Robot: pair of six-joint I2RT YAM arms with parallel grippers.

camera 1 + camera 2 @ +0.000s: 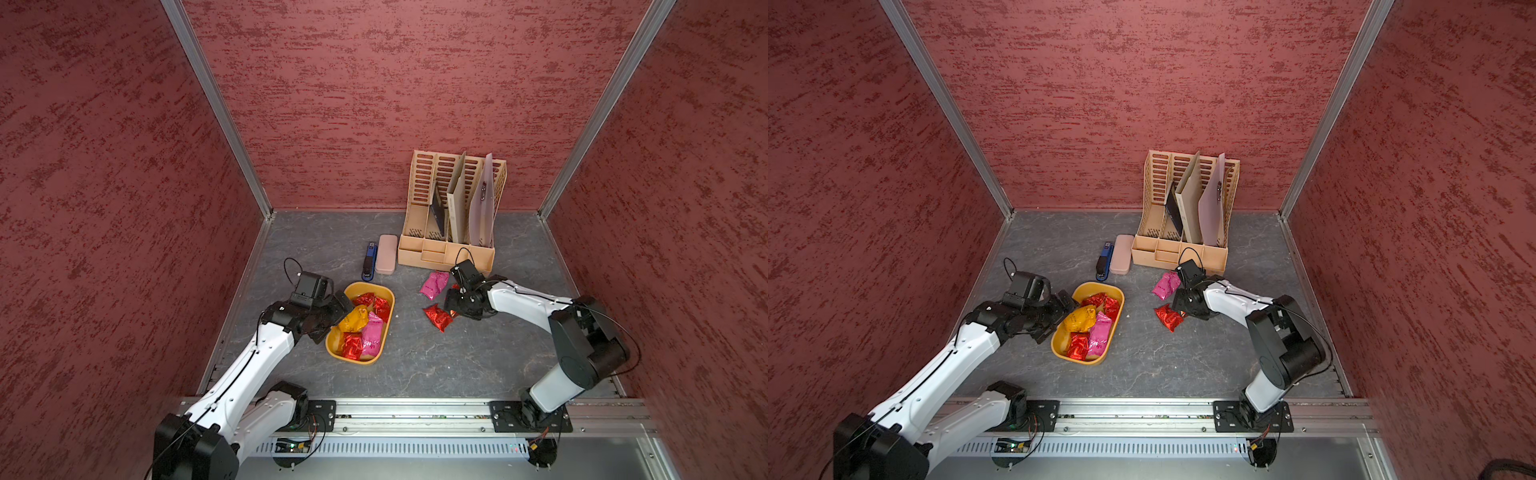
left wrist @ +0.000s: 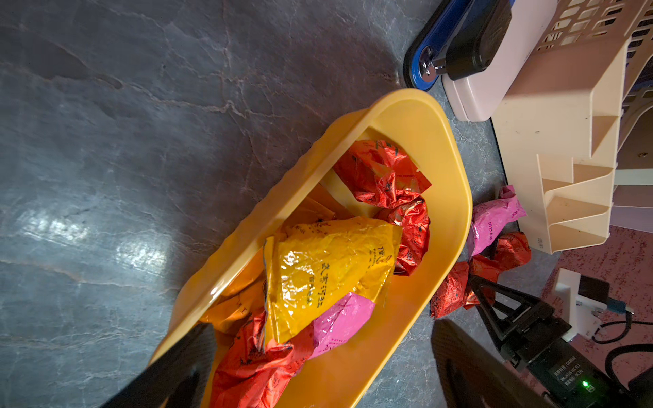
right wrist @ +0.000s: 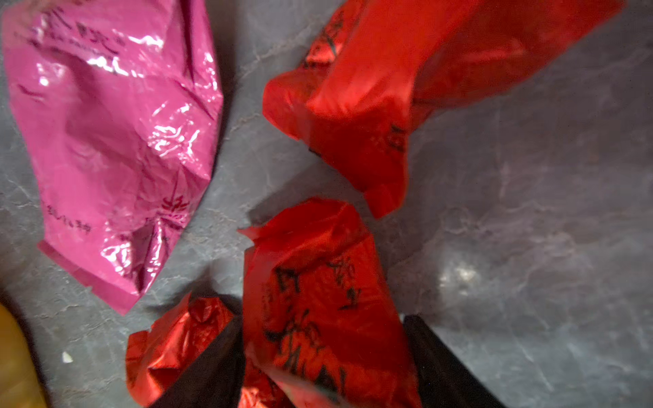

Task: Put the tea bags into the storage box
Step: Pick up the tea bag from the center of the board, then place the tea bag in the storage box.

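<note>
Though six crinkled foil tea bags [image 2: 328,272] lie in the shallow mustard-yellow plastic storage box [image 2: 417,116] (three red, two orange-yellow, one pink), I judge the job a little over half done. Four more sit on the grey marbled surface [image 1: 415,365] nearby: one pink packet [image 1: 434,284] and three red. The right claw [image 3: 319,318] straddles one red packet [image 3: 311,254]; whether it pinches, I cannot tell. The left claw [image 2: 323,326] hangs spread and empty over the box.

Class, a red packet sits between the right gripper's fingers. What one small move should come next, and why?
Probably close the right gripper firmly on the red packet. Its fingers stand on either side of that packet, which is not yet in the yellow tray with the others.
</note>
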